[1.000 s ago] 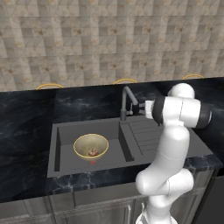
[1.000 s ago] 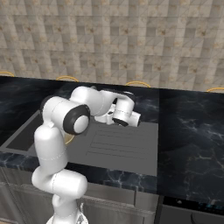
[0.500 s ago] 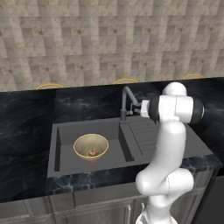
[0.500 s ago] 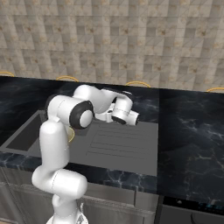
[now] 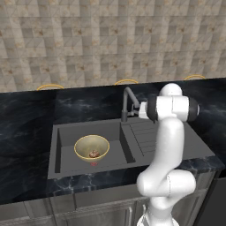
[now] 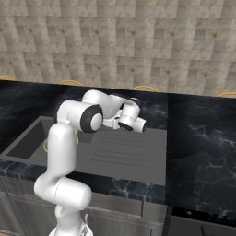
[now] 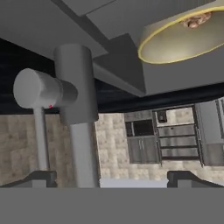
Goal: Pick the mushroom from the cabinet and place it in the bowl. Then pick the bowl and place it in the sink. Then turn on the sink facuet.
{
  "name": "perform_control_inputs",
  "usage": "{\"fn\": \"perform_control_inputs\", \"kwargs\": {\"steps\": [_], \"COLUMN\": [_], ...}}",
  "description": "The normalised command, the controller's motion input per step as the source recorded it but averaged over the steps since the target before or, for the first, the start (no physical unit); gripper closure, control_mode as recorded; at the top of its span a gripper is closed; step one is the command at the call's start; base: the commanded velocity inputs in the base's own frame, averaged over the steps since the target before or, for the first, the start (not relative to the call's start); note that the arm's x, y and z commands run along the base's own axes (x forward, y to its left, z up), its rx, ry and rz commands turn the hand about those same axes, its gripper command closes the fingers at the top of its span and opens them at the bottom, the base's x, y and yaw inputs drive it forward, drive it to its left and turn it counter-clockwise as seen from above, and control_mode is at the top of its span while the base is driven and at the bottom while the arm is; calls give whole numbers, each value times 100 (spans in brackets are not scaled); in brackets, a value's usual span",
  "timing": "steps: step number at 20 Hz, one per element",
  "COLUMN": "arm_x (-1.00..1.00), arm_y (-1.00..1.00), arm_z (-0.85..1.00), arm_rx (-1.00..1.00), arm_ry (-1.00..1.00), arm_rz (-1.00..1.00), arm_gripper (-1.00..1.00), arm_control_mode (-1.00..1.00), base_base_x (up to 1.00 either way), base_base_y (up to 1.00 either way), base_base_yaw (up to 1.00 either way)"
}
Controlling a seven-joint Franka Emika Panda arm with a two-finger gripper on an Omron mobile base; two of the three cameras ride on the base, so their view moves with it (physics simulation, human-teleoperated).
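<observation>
The pale yellow-tan bowl (image 5: 92,147) stands in the dark grey sink (image 5: 66,134), and the small reddish-brown mushroom (image 5: 93,154) lies inside it. The dark faucet (image 5: 126,103) rises at the back between the basin and the ribbed drainboard. My gripper (image 5: 136,109) is level with the faucet, just to its right, and open. In the rolled hand view the faucet's post (image 7: 78,92) and its round handle (image 7: 37,88) are close in front of the gripper (image 7: 113,179). Nothing is between its spread fingertips (image 7: 41,177). The bowl (image 7: 183,37) and mushroom (image 7: 195,20) appear at that view's upper right. A cabinet is in the background of that view.
The ribbed drainboard (image 5: 152,137) lies right of the basin under my arm. Black marble counter (image 5: 26,132) surrounds the sink, and a tiled wall (image 5: 110,44) stands behind it. Round yellow-rimmed shapes (image 5: 126,81) sit along the counter's back edge. The left view shows all of the bowl's rim (image 6: 45,146).
My arm has shifted a little to the left, bringing the hand closer to the faucet. The gripper stays open. Bowl and mushroom have not moved.
</observation>
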Motion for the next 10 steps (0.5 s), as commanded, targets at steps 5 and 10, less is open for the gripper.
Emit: {"fn": "perform_control_inputs", "kwargs": {"steps": [5,10], "arm_x": [34,39], "arm_y": [-2,-2], "arm_z": [-8,-3], "arm_rx": [1,1], "arm_ry": [0,0], "arm_rz": [-2,-3], "arm_gripper": [-100,-100], "arm_control_mode": [-100,-100], "base_base_x": [0,0], "base_base_y": [0,0], "base_base_yaw": [0,0]}}
